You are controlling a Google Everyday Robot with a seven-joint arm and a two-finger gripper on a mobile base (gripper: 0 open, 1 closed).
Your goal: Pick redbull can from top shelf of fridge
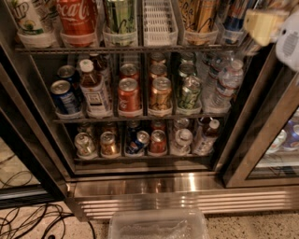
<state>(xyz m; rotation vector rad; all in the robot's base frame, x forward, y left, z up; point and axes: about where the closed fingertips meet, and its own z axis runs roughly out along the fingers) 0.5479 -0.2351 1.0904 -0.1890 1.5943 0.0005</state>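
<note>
Judging as grasp stage. Spotting the redbull can (235, 13) at the right end of the top shelf (126, 48), upright in a clear bin (232, 36), upper part cut off by the frame edge. Placing the gripper (261, 24) at upper right, just beside the can on its right, at about can height. Cannot confirm contact. Cannot tell how wide the gripper is set, so no call there.

Left to do, as judged: close on the can if not already done, lift over the bin lip, back out of the fridge (154, 186).

Edges:
- Tight on the can's left: gold-and-black cans (198, 14) in the next bin, just beside it.
- On the right: dark-framed glass door (261, 135) slanting down, near the white arm housing (290, 39). Little room for swinging sideways.
- Below: shelf front wire plus bin lip to clear, so probably up first, then out.
- Under the shelf: water bottles (224, 86) on the next rack, near the wire. Risky to dip low.

Open room:
- Straight out toward the camera, in front of the racks.
- On the shelf, only the white bin (160, 23) at mid-row, empty as far as visible.
- At floor level: plastic container (159, 226) in front of the steel base, cables (28, 219) at left. Worth minding for base moves, not for the arm.
</note>
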